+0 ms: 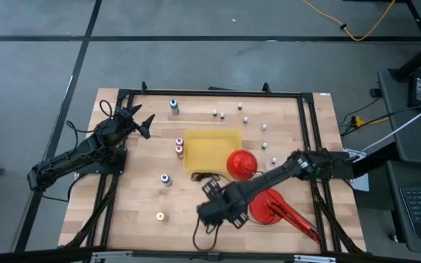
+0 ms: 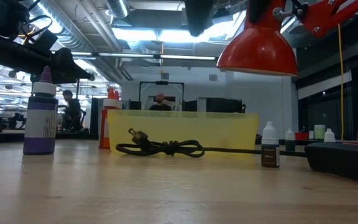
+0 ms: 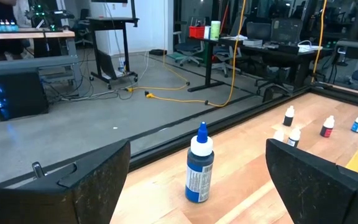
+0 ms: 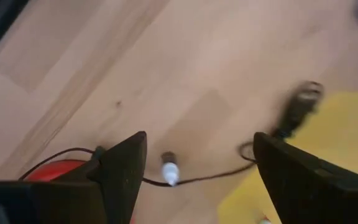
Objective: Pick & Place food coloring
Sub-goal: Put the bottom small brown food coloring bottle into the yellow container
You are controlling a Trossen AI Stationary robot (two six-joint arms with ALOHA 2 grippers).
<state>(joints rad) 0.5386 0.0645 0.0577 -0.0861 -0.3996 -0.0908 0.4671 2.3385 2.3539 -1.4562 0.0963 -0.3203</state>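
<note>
The food coloring bottles stand upright, scattered on the wooden table. A blue-topped one (image 1: 174,107) is at the far left and two pink-red ones (image 1: 179,146) stand beside the yellow tray (image 1: 212,148). One is nearer the front (image 1: 165,179), and an orange-yellow one (image 1: 160,216) is near the front edge. Several tiny ones (image 1: 243,117) stand at the far right. My left gripper (image 1: 143,124) is open and empty, facing the blue-topped bottle (image 3: 199,171). My right gripper (image 1: 210,188) is open and empty, above a small white-topped bottle (image 4: 169,169) beside a black cord.
A red desk lamp has its shade (image 1: 241,164) at the tray's near right corner and its base (image 1: 269,206) by my right arm. Its black cord and plug (image 2: 163,148) lie in front of the tray. A black frame (image 1: 210,93) borders the table.
</note>
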